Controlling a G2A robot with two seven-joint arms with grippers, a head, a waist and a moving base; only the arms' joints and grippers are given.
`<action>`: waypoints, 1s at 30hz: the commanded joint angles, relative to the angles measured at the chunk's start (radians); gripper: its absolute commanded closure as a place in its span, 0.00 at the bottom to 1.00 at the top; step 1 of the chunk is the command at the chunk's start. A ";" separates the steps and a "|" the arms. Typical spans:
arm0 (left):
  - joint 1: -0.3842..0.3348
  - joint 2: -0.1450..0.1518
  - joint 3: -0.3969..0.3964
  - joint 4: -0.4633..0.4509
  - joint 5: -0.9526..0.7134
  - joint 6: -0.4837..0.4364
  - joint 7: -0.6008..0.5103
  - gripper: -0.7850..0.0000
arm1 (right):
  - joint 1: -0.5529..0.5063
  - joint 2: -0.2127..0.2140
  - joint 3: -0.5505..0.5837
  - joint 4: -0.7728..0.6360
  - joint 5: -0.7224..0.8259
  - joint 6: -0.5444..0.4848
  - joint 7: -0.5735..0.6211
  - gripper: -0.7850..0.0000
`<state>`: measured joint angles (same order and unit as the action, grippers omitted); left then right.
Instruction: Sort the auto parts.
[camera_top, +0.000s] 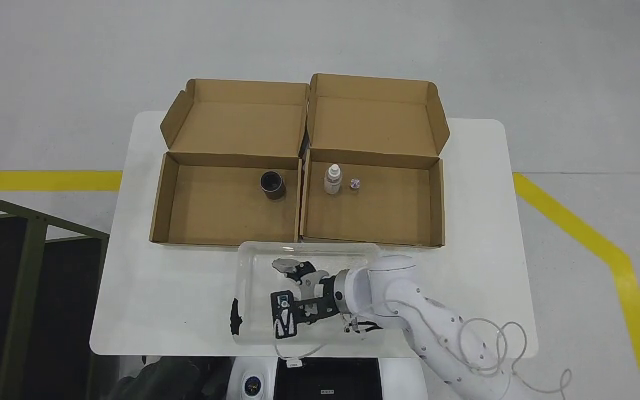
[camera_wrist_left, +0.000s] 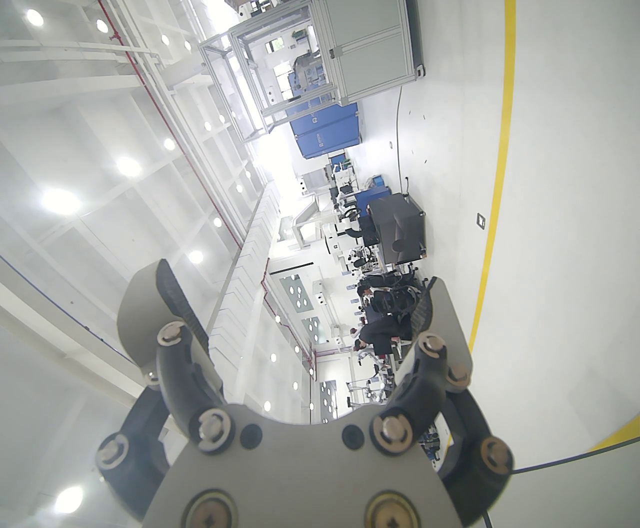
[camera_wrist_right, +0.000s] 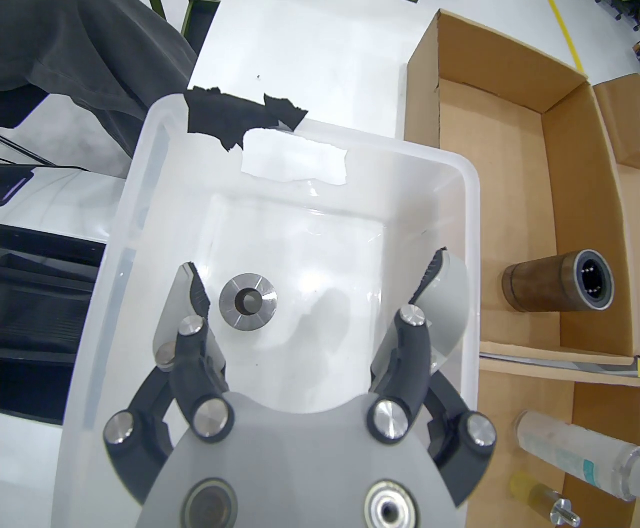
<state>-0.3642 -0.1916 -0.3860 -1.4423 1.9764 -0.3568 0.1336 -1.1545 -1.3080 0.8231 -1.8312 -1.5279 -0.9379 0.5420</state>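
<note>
The clear bin (camera_wrist_right: 470, 200) sits near the table's near edge, its far rim just beside the left box (camera_top: 165, 200) and the right box (camera_top: 437, 200). A metal ring (camera_wrist_right: 248, 302) lies on the bin floor with bare plastic around it. The right gripper (camera_wrist_right: 315, 280) enters from the right, fingers spread wide, the ring close to the nearer one. The left gripper (camera_wrist_left: 297, 290) points up into the room, fingers apart.

I see a white table (camera_top: 475, 200) mid-frame, 2 yellow floor lines (camera_top: 60, 180) at left and right, a dark green-framed rack (camera_top: 45, 300) lower left, and dark cloth (camera_wrist_right: 100, 60) upper left in the right wrist view.
</note>
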 joint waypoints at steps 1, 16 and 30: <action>0.000 0.000 0.000 0.000 0.000 0.000 0.000 0.00 | 0.001 0.001 -0.004 0.002 0.000 0.001 0.001 0.11; 0.000 0.000 0.000 0.000 0.000 0.000 0.000 0.00 | 0.021 0.006 -0.032 0.068 0.007 0.013 0.022 0.12; 0.000 0.000 0.000 0.000 0.000 0.000 0.000 0.00 | 0.056 0.002 -0.078 0.128 0.018 0.027 0.043 0.22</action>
<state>-0.3642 -0.1917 -0.3860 -1.4423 1.9764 -0.3568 0.1336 -1.1001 -1.3060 0.7474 -1.7058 -1.5095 -0.9119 0.5843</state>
